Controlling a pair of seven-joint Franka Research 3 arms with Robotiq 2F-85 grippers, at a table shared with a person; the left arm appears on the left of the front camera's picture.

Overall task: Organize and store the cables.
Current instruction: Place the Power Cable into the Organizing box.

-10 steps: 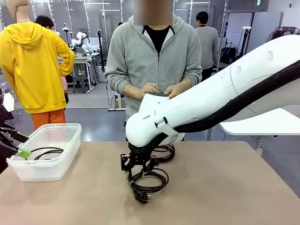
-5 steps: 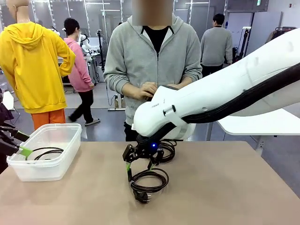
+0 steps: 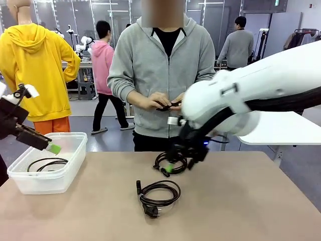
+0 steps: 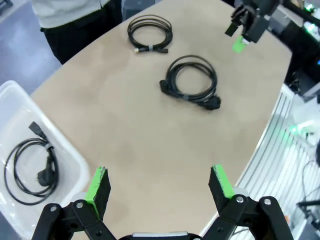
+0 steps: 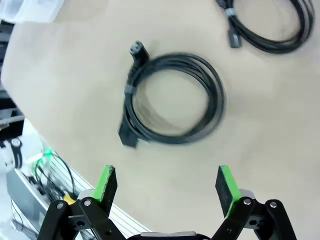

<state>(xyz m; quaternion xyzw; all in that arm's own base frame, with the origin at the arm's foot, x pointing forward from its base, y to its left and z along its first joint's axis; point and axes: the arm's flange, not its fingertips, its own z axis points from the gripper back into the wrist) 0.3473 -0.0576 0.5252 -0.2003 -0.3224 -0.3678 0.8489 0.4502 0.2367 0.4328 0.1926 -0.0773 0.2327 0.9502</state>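
While spread wide over the cables (image 5: 218, 102)
Might pinch just one loop with right hand (image 5: 167, 185) and unwind them.

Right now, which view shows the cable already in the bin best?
Left wrist view: it looks down into the clear bin, so the whole coiled cable and both plugs show. Front view shows the coiled cable at a shallow angle, flattened to thin loops inside the bin.
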